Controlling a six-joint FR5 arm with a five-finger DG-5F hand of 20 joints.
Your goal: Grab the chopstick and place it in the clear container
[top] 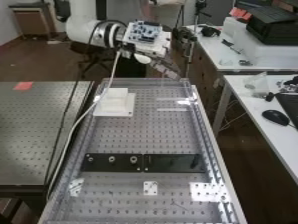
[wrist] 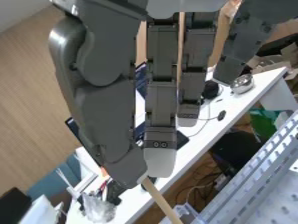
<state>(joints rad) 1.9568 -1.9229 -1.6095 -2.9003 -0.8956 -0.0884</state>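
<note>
Above the bench's far end, toward the right, the hand (top: pixel 161 64) points down and to the right. In the wrist view the hand (wrist: pixel 100 110) pinches a thin light wooden chopstick (wrist: pixel 162 201) between the thumb's tip and a fingertip; the stick slants out below them, and its upper part is hidden. Other fingers hang straighter beside the pinch. Faint clear edges with bright glints (top: pixel 187 101) at the bench's far right look like the clear container; its outline is hard to make out.
A white block on a white plate (top: pixel 123 109) stands at the bench's far left. Black plates (top: pixel 174 163) cross the perforated bench (top: pixel 149 132), and a raised rail runs down its right side. White tables (top: pixel 239 100) with equipment and a mouse stand to the right; a cable hangs from the arm.
</note>
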